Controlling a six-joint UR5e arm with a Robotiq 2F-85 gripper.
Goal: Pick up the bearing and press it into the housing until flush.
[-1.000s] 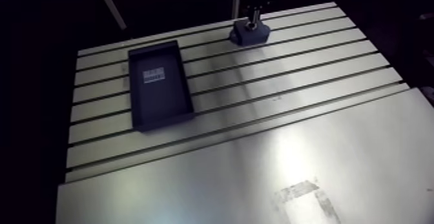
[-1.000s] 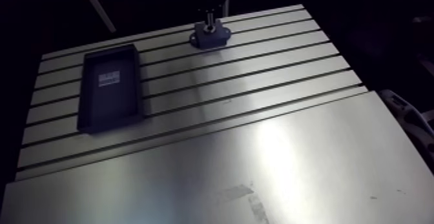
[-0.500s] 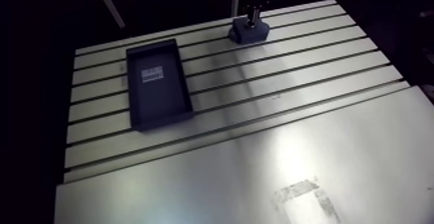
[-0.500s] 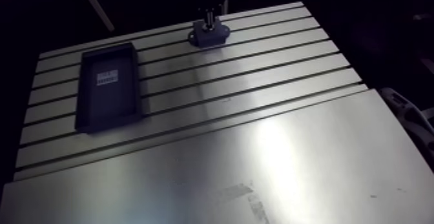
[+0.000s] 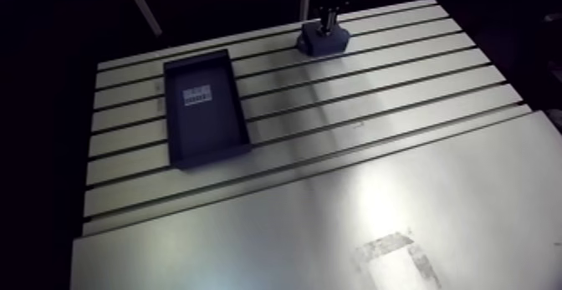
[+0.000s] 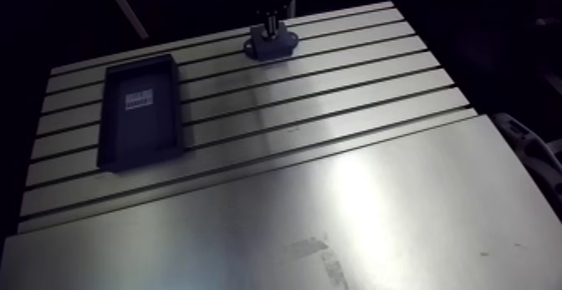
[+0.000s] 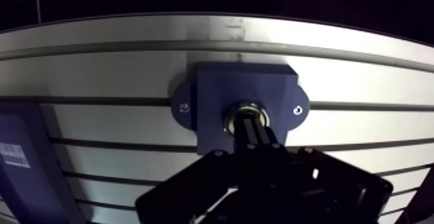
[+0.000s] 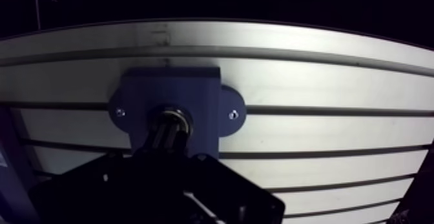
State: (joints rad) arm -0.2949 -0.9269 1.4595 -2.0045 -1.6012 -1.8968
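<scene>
Arm view. Slotted aluminium worktop (image 5: 376, 134), with a smooth plate covering its near part. There is 1 pale scuffed patch (image 5: 391, 256) on the plate, near right. A dark rectangular tray (image 5: 209, 134) lies on the left half, long side running near to far. It holds only a white label (image 5: 196, 95) stuck to its floor at the far end. The dark blue housing (image 5: 322, 43) sits on the far strip of the worktop, right of centre and well apart from the tray. The gripper (image 5: 328, 24) comes down from above and stands directly over the housing. It is too small and dark here to read its fingers.

Wrist view. The housing is a square block with 2 rounded ears, 1 on each side, and each ear carries 1 small screw. It sits flat on the worktop across a slot. The bearing (image 7: 232, 112) shows as a bright metal ring in the bore at the block's centre. How deep it sits cannot be told. The 2 fingers (image 7: 258, 136) are drawn together into 1 narrow dark column with no gap between them. Their tips meet the middle of the bearing ring. The ring is wider than the finger column and shows around it. An edge of the tray with its label shows off to one side of the gripper, apart from the housing.
</scene>
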